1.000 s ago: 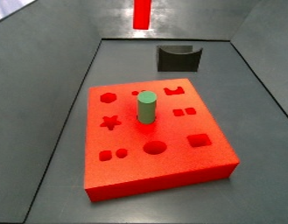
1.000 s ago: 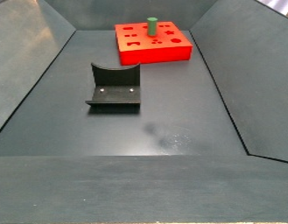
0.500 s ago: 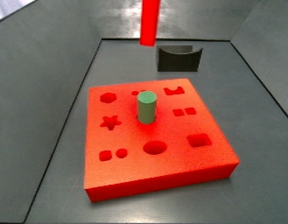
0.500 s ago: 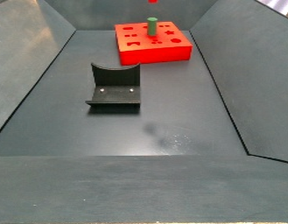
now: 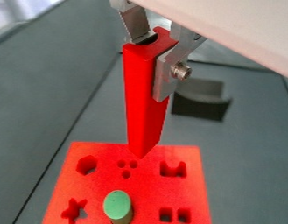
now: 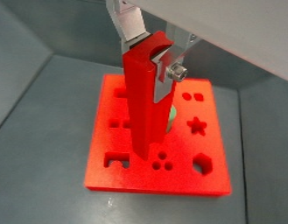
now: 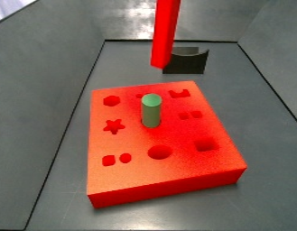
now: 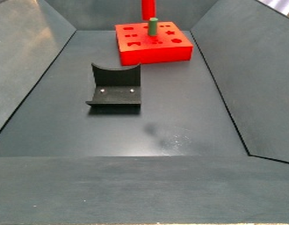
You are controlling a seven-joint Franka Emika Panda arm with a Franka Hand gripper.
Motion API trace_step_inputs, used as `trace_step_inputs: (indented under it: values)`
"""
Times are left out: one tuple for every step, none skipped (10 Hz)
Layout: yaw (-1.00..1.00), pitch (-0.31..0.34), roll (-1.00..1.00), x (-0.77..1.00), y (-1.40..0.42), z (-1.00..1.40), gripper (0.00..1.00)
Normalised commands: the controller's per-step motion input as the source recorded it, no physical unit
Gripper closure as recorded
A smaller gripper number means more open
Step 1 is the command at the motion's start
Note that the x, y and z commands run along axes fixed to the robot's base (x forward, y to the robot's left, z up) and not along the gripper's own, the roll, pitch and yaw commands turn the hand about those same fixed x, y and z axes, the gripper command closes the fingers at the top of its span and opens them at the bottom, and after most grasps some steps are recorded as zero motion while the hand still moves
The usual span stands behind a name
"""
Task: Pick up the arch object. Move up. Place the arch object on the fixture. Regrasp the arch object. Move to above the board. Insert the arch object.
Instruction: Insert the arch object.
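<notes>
While the claw (image 5: 152, 48) grips it, the arch object (image 5: 144, 109) hangs upright, long and bright red.

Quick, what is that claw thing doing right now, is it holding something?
Gripper: shut on the arch object, holding it upright above the board.

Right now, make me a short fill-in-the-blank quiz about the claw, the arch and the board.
1. The claw is shut on the ____.
2. The arch hangs above the ____, not yet inserted.
3. The peg standing in the board is coloured ____.
4. The fixture on the floor holds ____.

Missing words: arch; board; green; nothing
</notes>
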Motion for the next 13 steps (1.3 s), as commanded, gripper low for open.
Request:
trace_step_inputs:
  values:
    - [-1.00, -0.009, 0.00, 0.00, 0.00, -0.51, 1.00]
    - [-1.00, -0.024, 0.00, 0.00, 0.00, -0.49, 1.00]
    - [-1.00, -0.084, -0.04, 0.03, 0.00, -0.36, 1.00]
    - [-0.97, -0.100, -0.08, 0.04, 0.00, -0.31, 1.00]
    - [-0.99, -0.091, -0.07, 0.03, 0.00, -0.32, 1.00]
    - [-0.92, -0.104, -0.12, 0.10, 0.00, -0.23, 1.00]
    - [-0.84, -0.071, -0.16, 0.23, 0.01, -0.21, 1.00]
    - [-0.82, -0.029, -0.15, 0.28, 0.03, -0.23, 1.00]
    - [-0.85, -0.009, -0.13, 0.26, 0.01, -0.27, 1.00]
    - [-0.86, 0.000, -0.12, 0.25, 0.01, -0.29, 1.00]
    - [-0.88, 0.000, -0.09, 0.22, 0.01, -0.30, 1.00]
    - [-0.90, 0.000, -0.04, 0.19, 0.04, -0.24, 1.00]
    - [-0.90, 0.000, -0.03, 0.18, 0.06, -0.15, 1.00]
